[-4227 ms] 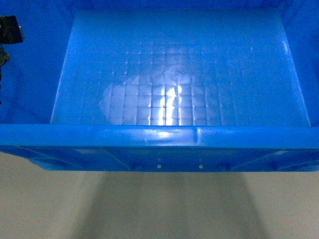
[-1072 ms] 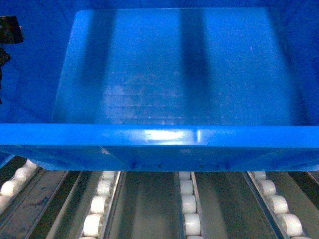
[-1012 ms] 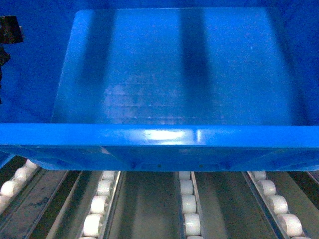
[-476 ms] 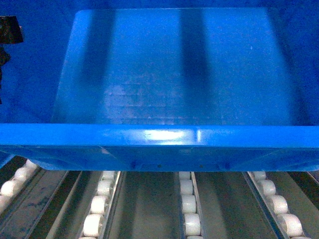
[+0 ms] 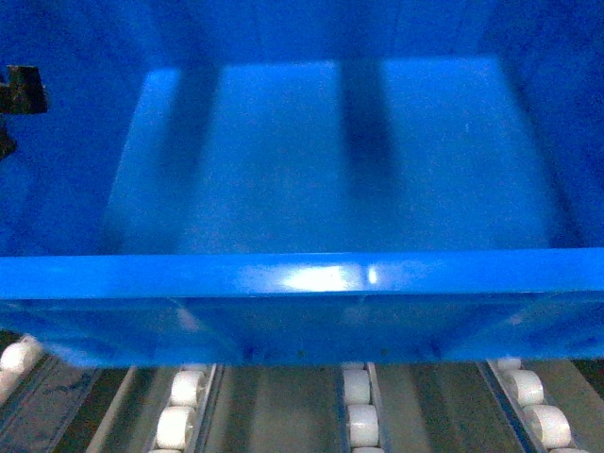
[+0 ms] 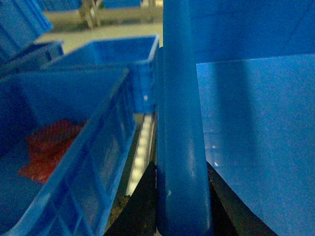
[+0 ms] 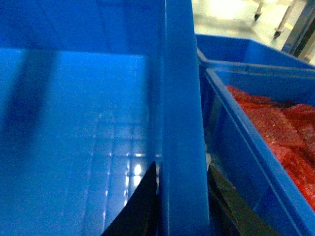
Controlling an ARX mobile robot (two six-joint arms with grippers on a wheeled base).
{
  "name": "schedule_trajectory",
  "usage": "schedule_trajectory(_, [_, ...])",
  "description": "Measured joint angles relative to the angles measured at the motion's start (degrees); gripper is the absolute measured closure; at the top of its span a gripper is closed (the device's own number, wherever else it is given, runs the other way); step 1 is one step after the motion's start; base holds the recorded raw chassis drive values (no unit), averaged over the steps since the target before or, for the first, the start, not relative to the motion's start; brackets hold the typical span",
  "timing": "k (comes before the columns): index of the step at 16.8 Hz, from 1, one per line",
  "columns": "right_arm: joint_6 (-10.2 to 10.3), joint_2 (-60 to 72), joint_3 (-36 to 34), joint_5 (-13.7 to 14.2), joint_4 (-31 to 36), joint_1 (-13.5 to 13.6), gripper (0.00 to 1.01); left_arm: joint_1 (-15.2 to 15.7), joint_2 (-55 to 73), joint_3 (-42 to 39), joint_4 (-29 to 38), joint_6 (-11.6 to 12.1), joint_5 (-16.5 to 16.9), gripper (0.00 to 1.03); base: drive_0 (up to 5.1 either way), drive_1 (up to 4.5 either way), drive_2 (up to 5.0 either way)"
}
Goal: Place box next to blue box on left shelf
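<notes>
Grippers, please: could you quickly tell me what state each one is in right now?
Left gripper: closed on the left rim of the blue crate, jaws straddling it.
Right gripper: closed on the crate's right rim, jaws straddling it.

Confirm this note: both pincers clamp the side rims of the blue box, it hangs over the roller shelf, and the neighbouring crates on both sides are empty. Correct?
Not quite. The neighbouring crates are not empty: both wrist views show red material inside. The rest holds: the left pincer and right pincer straddle the box rims above the shelf rollers.
</notes>
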Motion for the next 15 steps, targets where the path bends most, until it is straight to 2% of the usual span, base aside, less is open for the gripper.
schedule_trajectory(1, [0.44,0.33,-0.17,-1.14,-3.02,-0.15,0.8,0.0,-0.59,0.98,-6.25,-0.37,-0.07,0.86,0.0,0.0,0.0])
schedule_trajectory(2, [0.55,1.36,-0.28,-1.97,-4.02,-0.26,0.8,0.04,-0.17,1.01,-8.04,-0.63,-0.2,0.86,0.0,0.0,0.0])
schedule_trajectory(4, [0.44,2.05,0.42,-3.34,-4.72,-1.46,0.8,0.31,1.4,2.14,-8.07,-1.2,0.61,0.86,0.0,0.0,0.0])
schedule_trajectory(7, [-0.35,4.98,5.68,-5.62,-8.52,-4.85,0.8,0.2,6.29,8.02,-8.85,-2.03,2.4,0.86,0.0,0.0,0.0])
schedule_trajectory(11, [-1.55,9.2,8.41,-7.19,-12.74,-8.63,0.81,-3.13,13.2,14.01,-13.86,-3.39,1.66,0.86,0.0,0.0,0.0])
schedule_trajectory(15, [-2.21,10.82,8.35,-8.22,-13.55,-9.97,0.81,-4.48,16.46,15.65,-17.33,-5.66,1.03,0.86,0.0,0.0,0.0])
